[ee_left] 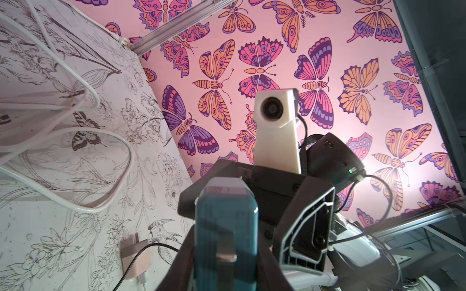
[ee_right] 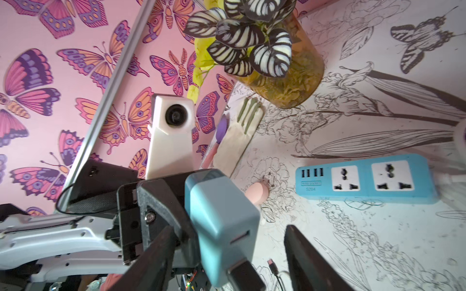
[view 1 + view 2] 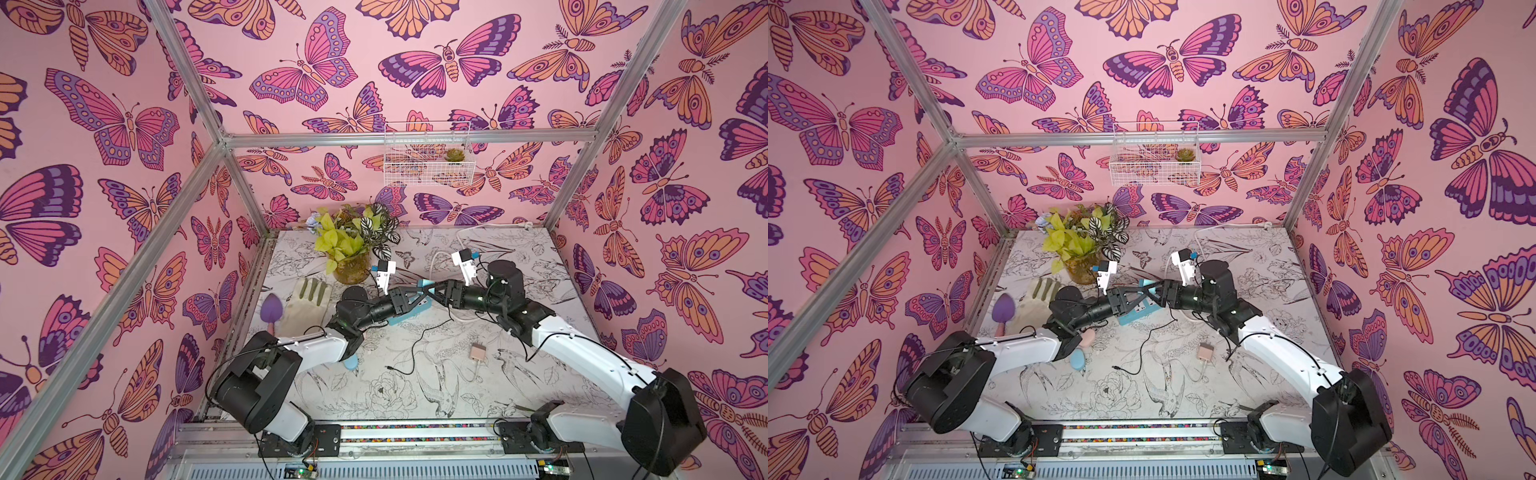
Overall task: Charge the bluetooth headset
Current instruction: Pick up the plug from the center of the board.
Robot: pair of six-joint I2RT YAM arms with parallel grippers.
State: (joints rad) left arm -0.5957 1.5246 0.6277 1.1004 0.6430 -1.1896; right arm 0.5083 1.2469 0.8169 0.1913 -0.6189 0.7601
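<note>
Teal plastic, the charger block (image 2: 222, 221), is held off the table (image 3: 415, 395) by the left gripper (image 3: 423, 290), its jaws clenched on it; in both top views the block is only a sliver of colour (image 3: 1147, 284) where the two grippers meet tip to tip, so the grip reads from the wrist views alone; the left wrist view shows the block (image 1: 227, 219) wedged between that gripper's own dark fingers; the right wrist view shows the right gripper (image 2: 229, 228) released, one finger close beside the block, the other standing clear with bare table in the gap; that view also shows a black plug (image 2: 242, 273) at the block's end, and the full face of the blue power strip (image 2: 365, 179) lying flat, which the top views half hide under the left arm (image 3: 409, 316); the top views show the black cable (image 3: 415, 345) looping across the table toward the grippers; which piece is the headset I cannot tell; a pink rounded piece (image 3: 1087, 338) and a blue rounded piece (image 3: 1077, 359) lie beside the left forearm.
</note>
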